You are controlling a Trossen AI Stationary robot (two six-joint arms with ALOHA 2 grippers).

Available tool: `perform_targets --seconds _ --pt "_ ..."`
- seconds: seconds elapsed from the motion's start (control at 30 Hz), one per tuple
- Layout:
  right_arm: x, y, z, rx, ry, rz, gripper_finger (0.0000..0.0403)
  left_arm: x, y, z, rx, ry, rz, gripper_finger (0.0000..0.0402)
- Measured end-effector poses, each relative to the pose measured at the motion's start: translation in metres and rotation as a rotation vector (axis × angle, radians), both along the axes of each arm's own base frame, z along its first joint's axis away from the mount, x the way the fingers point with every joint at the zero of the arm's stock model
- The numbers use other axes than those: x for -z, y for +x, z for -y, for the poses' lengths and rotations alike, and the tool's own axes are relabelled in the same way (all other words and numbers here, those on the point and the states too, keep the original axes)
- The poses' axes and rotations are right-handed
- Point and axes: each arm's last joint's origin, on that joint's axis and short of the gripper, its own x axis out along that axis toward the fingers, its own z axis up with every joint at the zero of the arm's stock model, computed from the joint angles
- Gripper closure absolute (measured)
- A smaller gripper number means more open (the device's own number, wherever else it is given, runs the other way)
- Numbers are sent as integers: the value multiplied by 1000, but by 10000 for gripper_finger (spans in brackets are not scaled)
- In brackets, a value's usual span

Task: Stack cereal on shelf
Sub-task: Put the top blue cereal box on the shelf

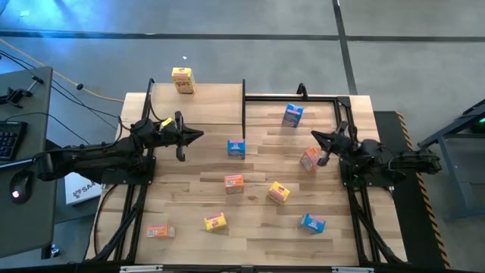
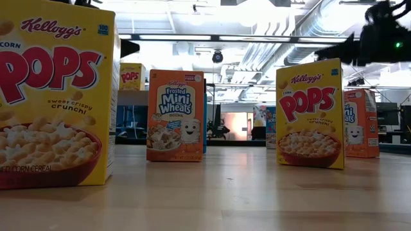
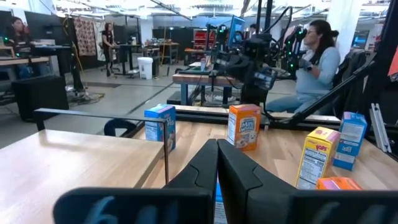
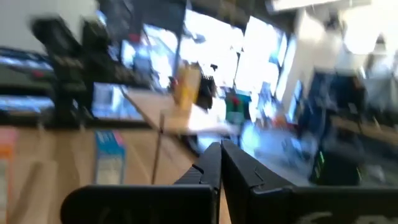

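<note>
The shelf is a light-wood board at the table's far left, and one yellow cereal box stands on its far edge. Several more cereal boxes stand or lie on the tabletop: blue ones, orange ones and yellow ones. My left gripper is shut with nothing in it, level beside the shelf's near edge. My right gripper is shut with nothing in it, just above the orange box at the right.
A black metal frame rims the table's far right part, and a thin black post stands at the shelf's right edge. More boxes lie near the front edge. A person sits beyond the table.
</note>
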Motion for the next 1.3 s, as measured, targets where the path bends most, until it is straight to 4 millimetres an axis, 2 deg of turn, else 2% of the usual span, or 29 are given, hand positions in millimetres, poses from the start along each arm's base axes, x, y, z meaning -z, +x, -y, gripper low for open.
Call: perform_targets --seconds 0.17,0.37,0.6,0.77,0.9,1.03,1.2,1.3 --pt "-17 -3 -4 -129 -110 152 402 0 0 0 -1 7 0 399" --pt "-36 -3 0 -79 -31 328 402 0 0 0 -5 -6 4 399" --pt "-62 19 8 25 -10 210 402 0 0 0 -13 -19 6 399" --pt "-79 45 24 187 162 -38 391 0 0 -1 -15 -20 6 399" --pt "-93 63 41 227 307 -272 338 0 0 -1 -14 -28 7 399" --pt "-110 80 62 257 418 -442 255 0 0 -1 -14 -32 7 399" --pt "-125 100 97 308 548 -639 147 2 0 0 -7 -46 -11 399" --pt "-126 113 121 327 595 -779 106 3 0 0 -7 -53 -26 399"
